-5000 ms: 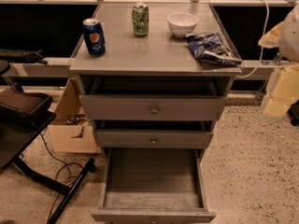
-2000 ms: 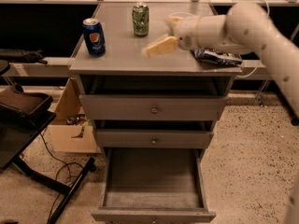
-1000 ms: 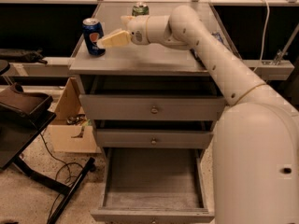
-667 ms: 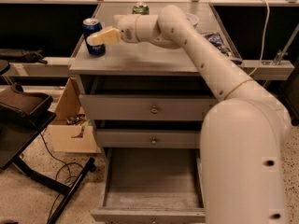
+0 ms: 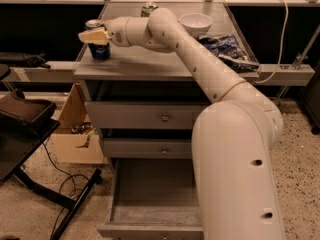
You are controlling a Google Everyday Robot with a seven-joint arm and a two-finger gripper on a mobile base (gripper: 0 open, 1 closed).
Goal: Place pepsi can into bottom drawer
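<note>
The pepsi can (image 5: 99, 51), dark blue with a silver top, stands upright at the front left of the grey cabinet top (image 5: 150, 66). My gripper (image 5: 93, 36) is right at the can, covering its upper part from the front. My arm reaches to it from the lower right, across the cabinet. The bottom drawer (image 5: 148, 193) is pulled out wide with nothing in it. My arm hides its right part.
A green can (image 5: 148, 6), a white bowl (image 5: 195, 23) and a dark snack bag (image 5: 227, 46) sit on the cabinet top. The two upper drawers (image 5: 150, 117) are closed. A cardboard box (image 5: 75, 134), a black stand (image 5: 22, 129) and cables lie to the left.
My arm has swung in from the right and swept left across the cabinet top. My gripper has gone from near the bowl to the pepsi can. The can has not moved.
</note>
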